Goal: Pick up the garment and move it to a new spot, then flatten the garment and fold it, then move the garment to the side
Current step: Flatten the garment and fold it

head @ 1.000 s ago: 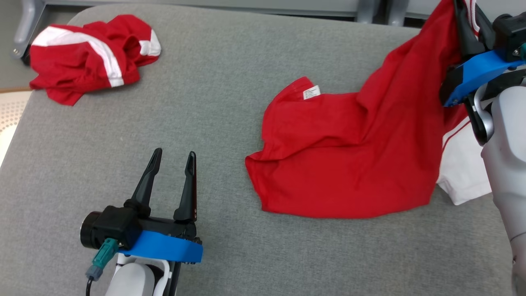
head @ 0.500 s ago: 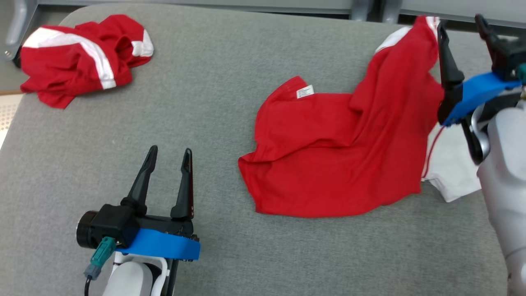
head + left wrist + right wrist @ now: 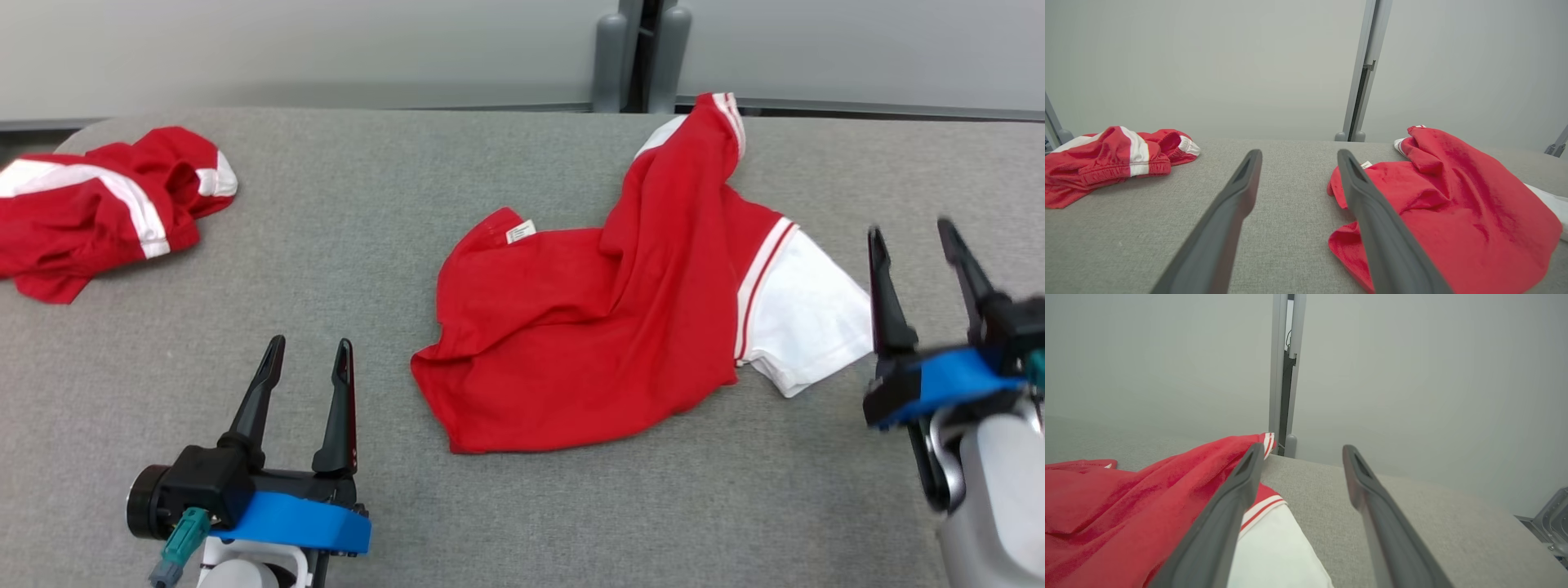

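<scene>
- The garment (image 3: 588, 327), a red T-shirt with white sleeves, lies crumpled on the grey counter (image 3: 367, 245), a little right of the middle in the head view.
- Its body is spread loosely with folds. One ridge of red cloth runs up towards the counter's far edge and ends in a white-striped cuff.
- One white sleeve (image 3: 804, 314), with red piping at its seam, lies flat on the shirt's right side, pointing towards the right gripper (image 3: 910, 229).
- A small white label (image 3: 520, 231) shows at the neckline, on the garment's far left part.
- The right gripper is beside the outer edge of the sleeve. Its two dark fingers are spread wide with nothing between them. The pictures do not settle whether it touches the sleeve.
- In the right wrist view the white sleeve shows beyond the left part of the gap between the right gripper's fingers, with bare counter in the rest, and the garment's red body lies to the left.
- The left gripper (image 3: 311, 343) is at the lower left above bare counter, well apart from the garment. Its fingers are parted and empty.
- In the left wrist view the left gripper (image 3: 1298, 153) frames bare counter, with the garment (image 3: 1453, 212) off to its right.
- A second red-and-white piece of clothing (image 3: 90, 212) lies bunched at the counter's far left, well apart from the T-shirt.
- A pale wall (image 3: 326, 49) with a grey post (image 3: 637, 49) stands behind the counter.
</scene>
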Motion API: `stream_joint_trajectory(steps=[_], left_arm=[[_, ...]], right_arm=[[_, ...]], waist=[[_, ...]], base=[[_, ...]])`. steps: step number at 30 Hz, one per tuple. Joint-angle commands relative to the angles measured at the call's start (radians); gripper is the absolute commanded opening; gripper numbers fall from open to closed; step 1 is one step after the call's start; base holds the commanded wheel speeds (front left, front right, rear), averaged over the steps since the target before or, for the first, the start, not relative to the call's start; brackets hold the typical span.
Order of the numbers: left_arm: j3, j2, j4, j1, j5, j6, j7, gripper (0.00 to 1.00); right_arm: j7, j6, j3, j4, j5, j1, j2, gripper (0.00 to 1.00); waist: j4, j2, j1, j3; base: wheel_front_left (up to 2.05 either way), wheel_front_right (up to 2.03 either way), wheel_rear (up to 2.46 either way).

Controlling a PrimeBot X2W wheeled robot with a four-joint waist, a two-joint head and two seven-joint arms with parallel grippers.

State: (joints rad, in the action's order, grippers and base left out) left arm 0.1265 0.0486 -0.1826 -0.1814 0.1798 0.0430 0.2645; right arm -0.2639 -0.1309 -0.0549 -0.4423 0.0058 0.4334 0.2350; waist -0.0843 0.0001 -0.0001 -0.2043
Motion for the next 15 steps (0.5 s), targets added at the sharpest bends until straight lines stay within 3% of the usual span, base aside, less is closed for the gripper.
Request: stream_joint_trajectory(steps=[1,7,15], left_arm=[[-0.007,0.004,0.001,0.009,-0.008,0.002,0.000,1.00],[-0.019,0.004,0.005,0.023,-0.015,0.011,0.000,1.00],[-0.011,0.004,0.014,-0.003,-0.015,0.012,0.000,1.00]], right_arm=[[-0.001,0.000,-0.010,0.014,-0.006,-0.027,-0.007,1.00],[-0.001,0.000,-0.042,0.067,-0.027,-0.103,-0.024,1.00],[-0.001,0.000,-0.046,-0.012,-0.064,0.001,-0.004,1.00]], waist=[[0.014,-0.0001,0.0001,0.013],[0.027,-0.0001,0.0001,0.019],[0.008,-0.0001,0.0001,-0.020]], base=[[0.00,0.00,0.00],[0.00,0.00,0.00],[0.00,0.00,0.00]])
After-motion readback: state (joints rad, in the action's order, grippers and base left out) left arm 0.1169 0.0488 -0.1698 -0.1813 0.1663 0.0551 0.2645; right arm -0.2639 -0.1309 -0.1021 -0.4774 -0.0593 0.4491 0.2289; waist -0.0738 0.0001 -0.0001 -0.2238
